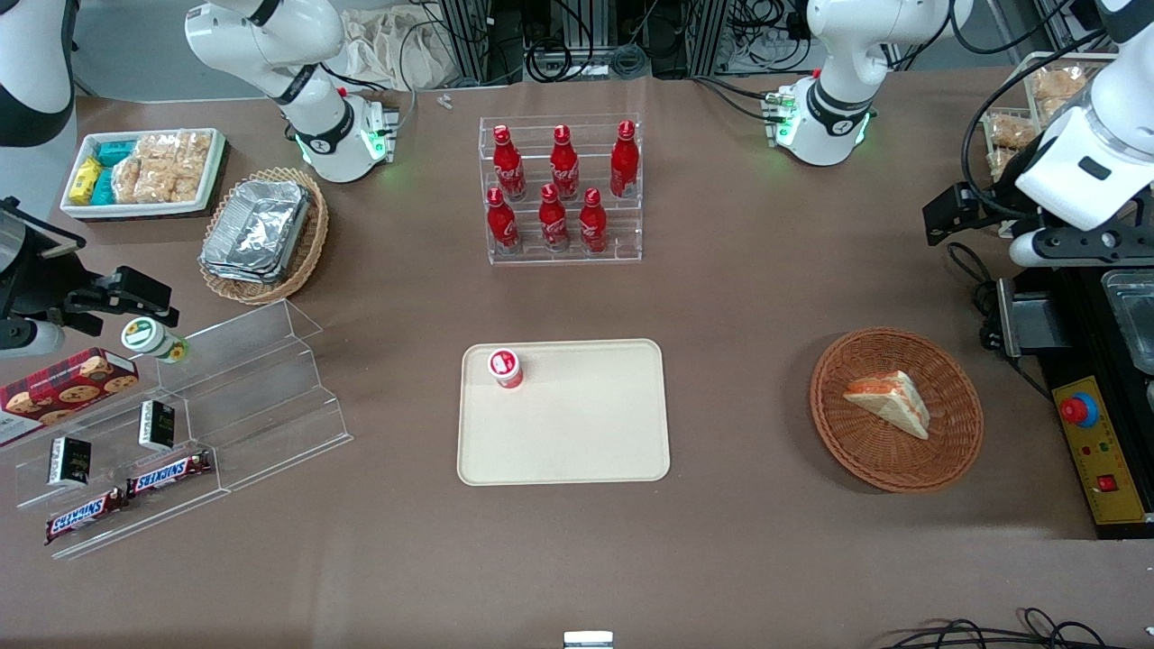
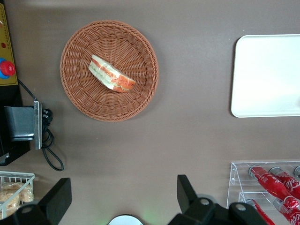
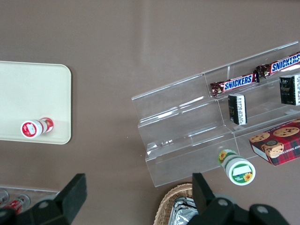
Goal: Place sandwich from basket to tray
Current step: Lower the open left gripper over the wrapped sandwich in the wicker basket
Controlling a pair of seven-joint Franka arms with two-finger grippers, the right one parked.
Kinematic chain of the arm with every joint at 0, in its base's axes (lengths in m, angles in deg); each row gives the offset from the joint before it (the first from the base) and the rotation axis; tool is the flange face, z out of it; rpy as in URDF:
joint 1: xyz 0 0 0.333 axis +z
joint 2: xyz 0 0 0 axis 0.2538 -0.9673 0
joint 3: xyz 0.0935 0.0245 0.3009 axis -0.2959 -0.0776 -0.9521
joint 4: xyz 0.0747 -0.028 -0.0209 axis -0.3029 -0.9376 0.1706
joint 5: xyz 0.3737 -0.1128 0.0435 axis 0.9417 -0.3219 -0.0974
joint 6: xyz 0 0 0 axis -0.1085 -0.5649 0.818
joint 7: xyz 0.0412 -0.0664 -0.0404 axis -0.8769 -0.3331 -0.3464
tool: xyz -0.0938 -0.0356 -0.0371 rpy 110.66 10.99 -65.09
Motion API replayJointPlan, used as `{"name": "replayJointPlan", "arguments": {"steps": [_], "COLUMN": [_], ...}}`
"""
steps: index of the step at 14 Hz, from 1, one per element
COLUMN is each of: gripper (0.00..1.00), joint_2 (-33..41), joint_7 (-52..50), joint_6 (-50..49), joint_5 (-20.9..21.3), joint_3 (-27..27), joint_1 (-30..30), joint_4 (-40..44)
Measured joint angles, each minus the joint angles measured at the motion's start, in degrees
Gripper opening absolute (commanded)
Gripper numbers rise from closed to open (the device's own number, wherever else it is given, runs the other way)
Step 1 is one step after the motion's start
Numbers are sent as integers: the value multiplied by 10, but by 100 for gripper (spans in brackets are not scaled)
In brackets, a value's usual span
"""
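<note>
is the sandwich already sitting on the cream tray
No, the sandwich lies in the basket, the tray holds only a small red cup, and the open gripper hangs high above the table beside the basket.

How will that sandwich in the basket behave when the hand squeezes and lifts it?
The sandwich is soft white bread with layered filling, so it probably squashes easily and the layers may slide apart. It looks light. Lying flat in the basket, it shouldn't roll. The hand hangs open, away from it, above bare table.

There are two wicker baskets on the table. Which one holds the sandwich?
The round reddish-brown basket at the working arm's end holds the sandwich; the tan basket holds foil containers. The pincer is open above the table.
</note>
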Motion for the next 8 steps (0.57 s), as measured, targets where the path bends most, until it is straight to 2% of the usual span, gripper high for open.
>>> {"name": "replayJointPlan", "arguments": {"steps": [5,8], "gripper": [100,100], "joint_2": [-3,-18], "joint_7": [-1,-31], "joint_6": [0,0], "joint_5": [0,0], "joint_3": [-5,-10], "joint_1": [2,24], "joint_4": [0,0]}}
